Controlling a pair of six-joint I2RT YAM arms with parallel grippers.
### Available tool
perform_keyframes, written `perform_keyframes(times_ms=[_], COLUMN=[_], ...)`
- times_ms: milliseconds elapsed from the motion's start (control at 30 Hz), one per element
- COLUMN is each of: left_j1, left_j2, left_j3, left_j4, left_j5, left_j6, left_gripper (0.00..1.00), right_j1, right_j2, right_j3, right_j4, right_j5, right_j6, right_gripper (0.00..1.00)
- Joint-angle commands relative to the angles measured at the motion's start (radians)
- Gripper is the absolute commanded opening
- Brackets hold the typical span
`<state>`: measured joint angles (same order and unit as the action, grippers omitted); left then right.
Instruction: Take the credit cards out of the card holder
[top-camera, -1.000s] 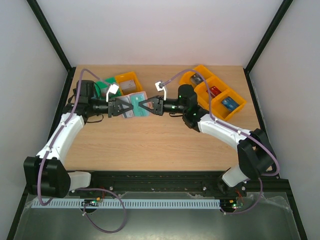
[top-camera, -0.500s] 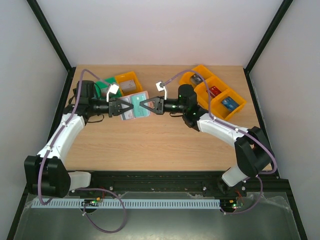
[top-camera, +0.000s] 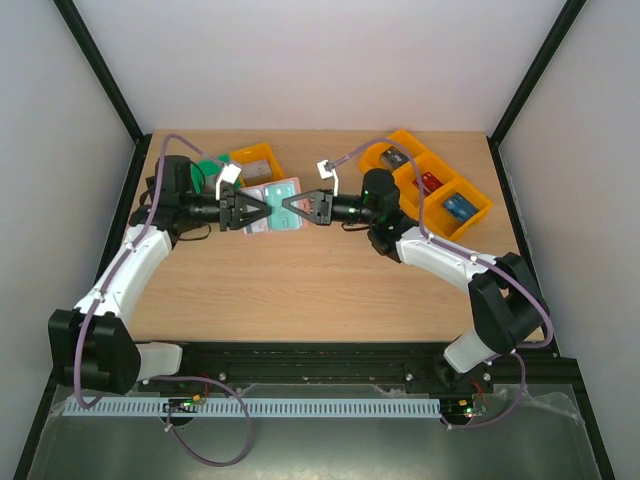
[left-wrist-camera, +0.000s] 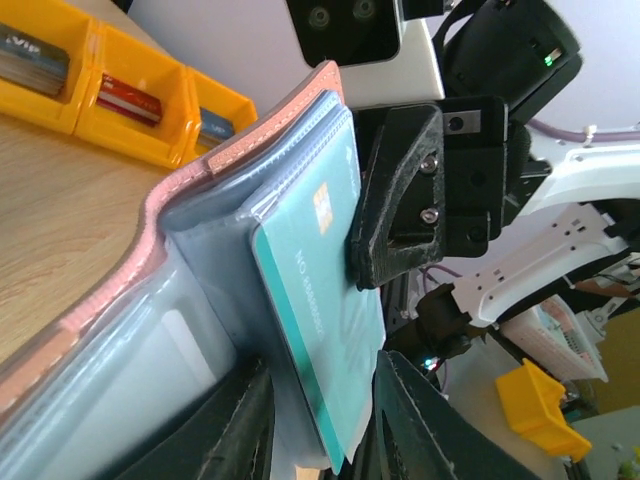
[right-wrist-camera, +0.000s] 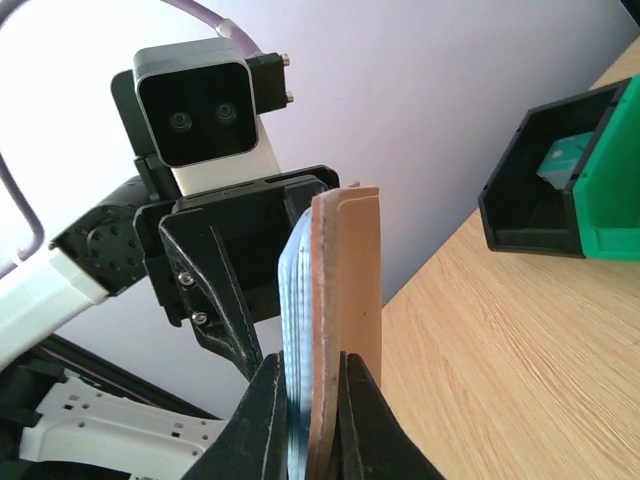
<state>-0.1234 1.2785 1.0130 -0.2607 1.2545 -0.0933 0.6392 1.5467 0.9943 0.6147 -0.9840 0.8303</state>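
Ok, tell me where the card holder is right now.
Top view: the card holder is left of centre toward the far edge, gripped by the right end effector, just nearer than the left orange bin.

We see the holder (top-camera: 272, 208) lifted over the bench, left of centre and nearer the far edge. The left gripper (top-camera: 250, 212) is open over its left part and the right gripper (top-camera: 295, 205) clamps its right end. A card (left-wrist-camera: 315, 320) sits in the holder's inner pocket, reaching from one gripper's fingers to the other's. Behind the holder, by the far edge, two bins (top-camera: 250, 154) stand side by side. A row of bins (top-camera: 478, 207) runs slantwise by the far right corner.
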Motion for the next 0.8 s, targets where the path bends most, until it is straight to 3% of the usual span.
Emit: perform_keyframes(times_ms=[0,133,267,433,633,767], left_j1=[-0.012,-0.050,-0.070,-0.067,-0.027,0.014], left_j2=[0.028,0.030,0.027,0.015,0.003,-0.002], left_j3=[0.050,0.135,0.172,0.167,0.132,0.087], left_j4=[0.109,0.009,0.001,-0.014,-0.006,0.038], left_j5=[0.061,0.078,0.087,0.078,0.061,0.026], left_j6=[-0.085,-0.016,-0.034,-0.037,-0.061,-0.097], left_gripper=[0.30,0.25,0.03,0.02,0.02,0.02], right_j1=[0.020,0.020,0.020,0.019,0.003,-0.008], right_j2=[-0.016,-0.009,-0.005,-0.016,-0.042,-0.044], right_j3=[0.042,0.063,0.066,0.060,0.041,0.017], right_j4=[0.183,0.190,0.187,0.146,0.058,0.041], right_j5=[-0.113,-0.084,-0.059,-0.057,-0.040,-0.020], right_j6=[0.085,0.124,0.130,0.103,0.044,0.046], right_gripper=[0.02,0.02,0.02,0.02,0.16,0.21])
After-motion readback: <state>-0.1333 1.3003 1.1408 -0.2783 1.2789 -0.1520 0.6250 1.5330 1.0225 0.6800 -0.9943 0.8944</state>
